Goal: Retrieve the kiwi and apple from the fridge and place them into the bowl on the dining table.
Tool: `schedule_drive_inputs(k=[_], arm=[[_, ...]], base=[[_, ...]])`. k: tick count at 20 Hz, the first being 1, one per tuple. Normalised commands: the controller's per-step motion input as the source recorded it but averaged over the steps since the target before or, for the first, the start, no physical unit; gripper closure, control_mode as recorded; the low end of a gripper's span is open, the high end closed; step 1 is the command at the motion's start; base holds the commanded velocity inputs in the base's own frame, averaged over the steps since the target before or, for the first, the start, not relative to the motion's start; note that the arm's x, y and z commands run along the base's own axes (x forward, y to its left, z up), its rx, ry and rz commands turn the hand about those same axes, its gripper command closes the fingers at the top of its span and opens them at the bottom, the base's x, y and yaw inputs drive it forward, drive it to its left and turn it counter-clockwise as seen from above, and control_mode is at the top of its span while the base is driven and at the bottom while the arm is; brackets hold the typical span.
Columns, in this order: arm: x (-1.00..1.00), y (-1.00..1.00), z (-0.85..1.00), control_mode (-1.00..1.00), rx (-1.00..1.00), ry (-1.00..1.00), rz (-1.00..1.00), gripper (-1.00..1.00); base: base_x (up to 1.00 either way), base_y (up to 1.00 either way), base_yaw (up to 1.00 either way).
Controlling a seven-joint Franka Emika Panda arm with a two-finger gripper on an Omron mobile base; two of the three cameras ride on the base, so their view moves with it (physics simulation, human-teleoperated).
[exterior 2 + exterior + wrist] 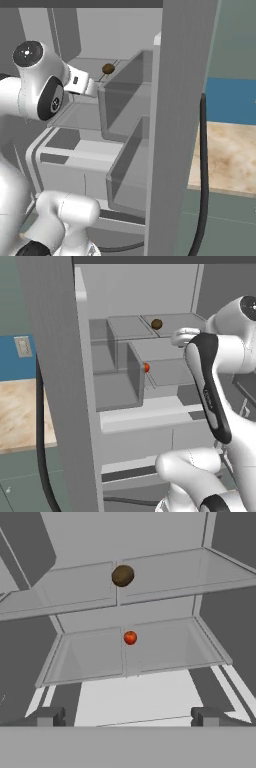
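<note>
The fridge [55, 381] stands open in front of me, its grey shelves facing the arm. A brown kiwi [123, 575] lies on the upper shelf near the middle divider, also seen as the kiwi [156, 324] and the kiwi [108, 68]. On the shelf below rests the small red apple [130, 637], partly hidden behind a door bin as the apple [146, 367]. My gripper [127, 717] is open and holds nothing, outside the shelves and short of both fruits. The bowl and the dining table are out of view.
Grey door bins [117, 381] jut from the open left door, and bins [127, 165] from the right door [175, 125]. A beige marbled counter [20, 411] against a blue wall flanks the fridge, as does the counter [230, 155]. Dark door handles [41, 446] curve downward.
</note>
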Motion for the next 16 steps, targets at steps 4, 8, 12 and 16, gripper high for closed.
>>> schedule_drive_inputs(k=[4, 8, 12, 16], arm=[[0.6, 0.0, 0.0, -1.0, -0.01, -0.02, 0.0, -1.0], [0.54, 0.0, 0.0, -1.0, 0.0, 0.0, 0.0, -1.0], [0.47, 0.0, 0.01, -1.0, 0.0, 0.0, 0.0, -1.0], [0.44, 0.0, 0.01, -1.0, 0.0, 0.02, 0.0, -1.0]], base=[[0.0, 0.0, 0.0], [0.0, 0.0, 0.0], [0.0, 0.0, 0.0], [0.0, 0.0, 0.0]])
